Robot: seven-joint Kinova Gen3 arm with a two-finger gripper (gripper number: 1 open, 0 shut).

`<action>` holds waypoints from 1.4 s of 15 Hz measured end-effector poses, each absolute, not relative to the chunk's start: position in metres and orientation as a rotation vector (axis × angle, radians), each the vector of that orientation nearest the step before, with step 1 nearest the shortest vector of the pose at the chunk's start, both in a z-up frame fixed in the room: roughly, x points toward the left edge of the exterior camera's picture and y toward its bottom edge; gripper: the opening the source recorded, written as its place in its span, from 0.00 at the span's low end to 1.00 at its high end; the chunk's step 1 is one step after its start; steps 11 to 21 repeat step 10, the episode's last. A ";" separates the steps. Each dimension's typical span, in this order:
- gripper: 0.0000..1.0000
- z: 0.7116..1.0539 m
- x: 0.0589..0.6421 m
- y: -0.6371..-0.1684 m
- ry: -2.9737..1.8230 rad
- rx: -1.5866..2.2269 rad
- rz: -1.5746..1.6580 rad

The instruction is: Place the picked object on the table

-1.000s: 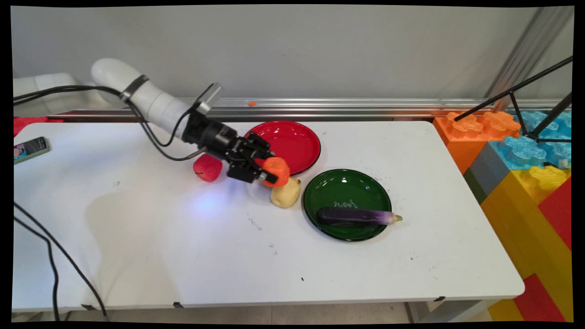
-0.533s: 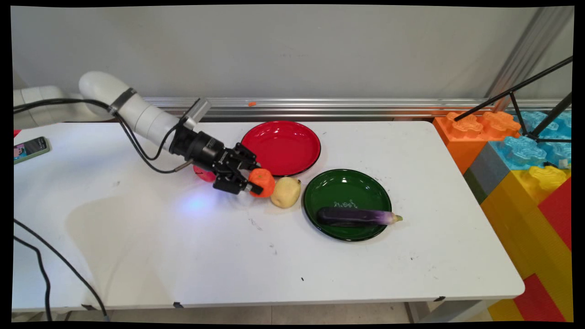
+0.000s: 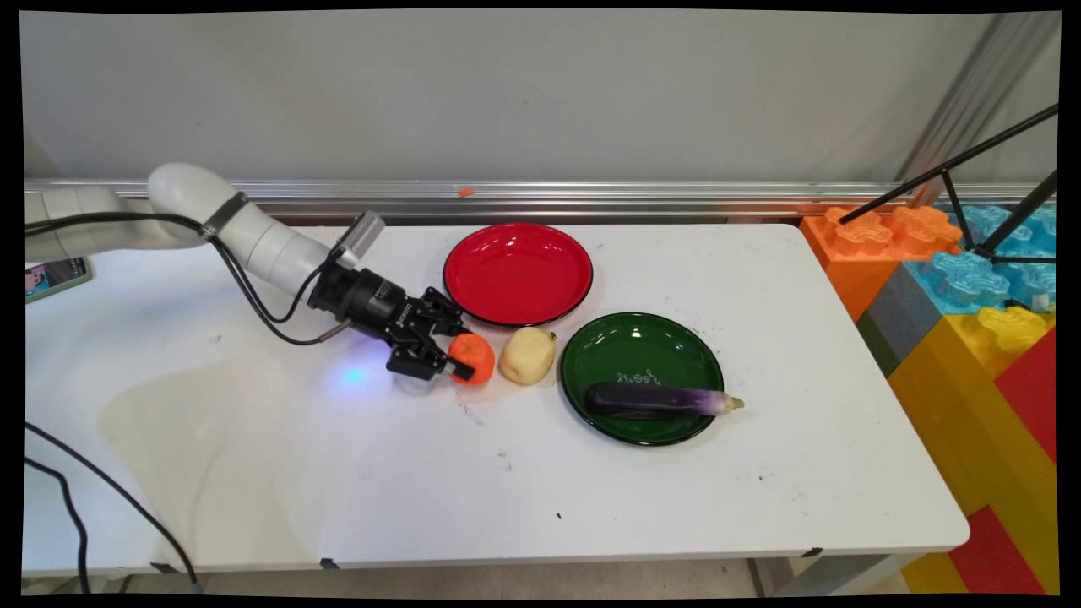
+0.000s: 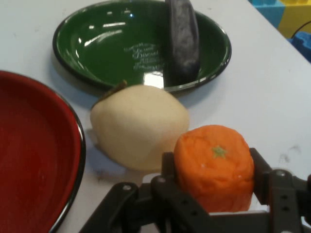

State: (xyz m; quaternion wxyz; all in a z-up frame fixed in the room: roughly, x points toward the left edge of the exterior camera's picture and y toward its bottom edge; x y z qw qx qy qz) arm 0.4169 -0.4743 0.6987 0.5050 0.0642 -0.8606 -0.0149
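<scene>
Your black two-finger gripper (image 3: 456,365) is pinching the round orange toy fruit (image 3: 472,358) between its fingers, low over or on the white table (image 3: 338,473); contact not discernible. The pale yellow toy pear (image 3: 527,355) lies just right of it, the glossy red plate (image 3: 518,272) beyond, and the green plate (image 3: 642,359) holding a dark purple toy aubergine (image 3: 654,399) further right. Risk, as you should judge it: any rightward drift bumps the pear, which could roll against the green plate's rim.

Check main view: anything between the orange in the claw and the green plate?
Yes: a pale yellow pear sits between the orange and green plate, clear in both views.
</scene>
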 end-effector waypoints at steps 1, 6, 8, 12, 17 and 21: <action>0.00 0.695 0.418 -0.474 -2.080 0.159 -0.035; 0.00 0.681 0.421 -0.474 -2.089 0.172 -0.026; 1.00 0.678 0.422 -0.475 -2.089 0.177 -0.018; 1.00 0.676 0.423 -0.474 -2.089 0.183 -0.014; 1.00 0.676 0.423 -0.474 -2.089 0.183 -0.014; 1.00 0.676 0.423 -0.474 -2.089 0.183 -0.014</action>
